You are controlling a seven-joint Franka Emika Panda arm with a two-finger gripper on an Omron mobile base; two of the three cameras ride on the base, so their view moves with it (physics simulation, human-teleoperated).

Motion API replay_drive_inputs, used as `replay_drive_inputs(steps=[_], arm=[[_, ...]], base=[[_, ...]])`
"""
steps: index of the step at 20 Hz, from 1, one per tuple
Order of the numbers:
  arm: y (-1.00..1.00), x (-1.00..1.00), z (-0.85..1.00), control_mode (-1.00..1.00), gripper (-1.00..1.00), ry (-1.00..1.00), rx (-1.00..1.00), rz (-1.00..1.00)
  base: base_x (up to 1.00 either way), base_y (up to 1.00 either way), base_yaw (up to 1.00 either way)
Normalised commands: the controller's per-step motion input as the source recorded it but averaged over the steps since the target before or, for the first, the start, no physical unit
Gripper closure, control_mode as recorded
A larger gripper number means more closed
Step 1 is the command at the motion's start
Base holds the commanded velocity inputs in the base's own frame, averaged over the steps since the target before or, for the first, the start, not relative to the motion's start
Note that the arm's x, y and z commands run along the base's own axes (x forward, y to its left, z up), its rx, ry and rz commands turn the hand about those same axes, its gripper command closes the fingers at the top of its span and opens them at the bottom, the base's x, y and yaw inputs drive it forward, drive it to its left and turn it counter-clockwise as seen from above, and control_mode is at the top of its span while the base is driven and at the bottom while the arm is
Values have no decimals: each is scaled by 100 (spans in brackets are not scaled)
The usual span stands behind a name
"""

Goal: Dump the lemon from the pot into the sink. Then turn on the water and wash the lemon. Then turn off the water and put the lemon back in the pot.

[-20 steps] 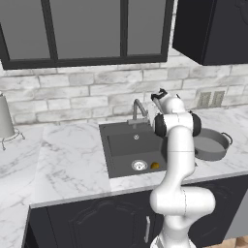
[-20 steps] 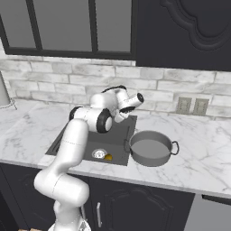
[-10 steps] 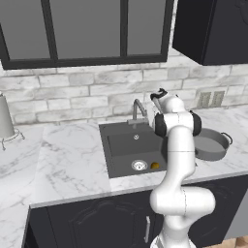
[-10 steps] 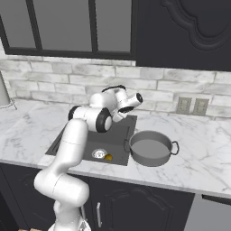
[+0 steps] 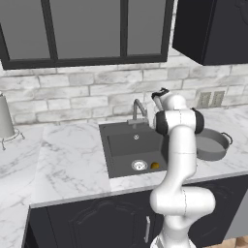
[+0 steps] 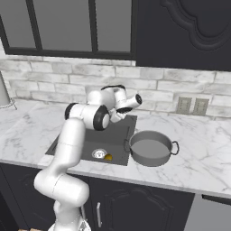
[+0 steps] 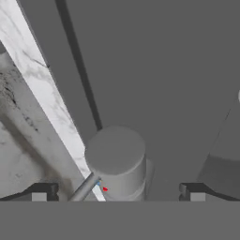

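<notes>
The lemon (image 5: 154, 165) is already down in the sink (image 5: 121, 145), sitting just to the right of the silver drain (image 5: 139, 165) near the front wall, so my read is the dump is done and the step now is getting the water on. No stream anywhere yet.

Going left to right in the left base view: sink basin, then the faucet (image 5: 139, 110) at its back edge, then the arm's hand right up beside it, then the pot (image 5: 209, 144) parked on the marble counter (image 5: 68, 160) to the right, apparently empty.

The gripper (image 7: 117, 190) has its jaws spread wide with nothing in them, and in the hand view the faucet's grey cylinder base sits between the two tips with a thin lever (image 7: 85, 187) sticking off to the left. I'd ease in so one finger pushes that lever (not the fat base), and go slow, because a wide-spread jaw can slide off a rod that skinny.

Hard to make out: the arm covers the fingers in both base views, so how close they are to the faucet is anyone's guess. The lever's far end is cut off by the bottom of the hand view.
</notes>
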Motion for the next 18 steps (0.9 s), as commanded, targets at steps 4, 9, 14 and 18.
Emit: replay_drive_inputs(steps=[4, 9, 14, 18], arm=[[36, -13, 7, -100, -100, 0, 2, -1], [69, 10, -3, -100, 100, 0, 0, -3], [15, 0, 0, -100, 100, 0, 0, 0], [2, 17, 0, -100, 100, 0, 2, 0]], base=[[0, 0, 0], [0, 0, 0], [0, 0, 0], [0, 0, 0]])
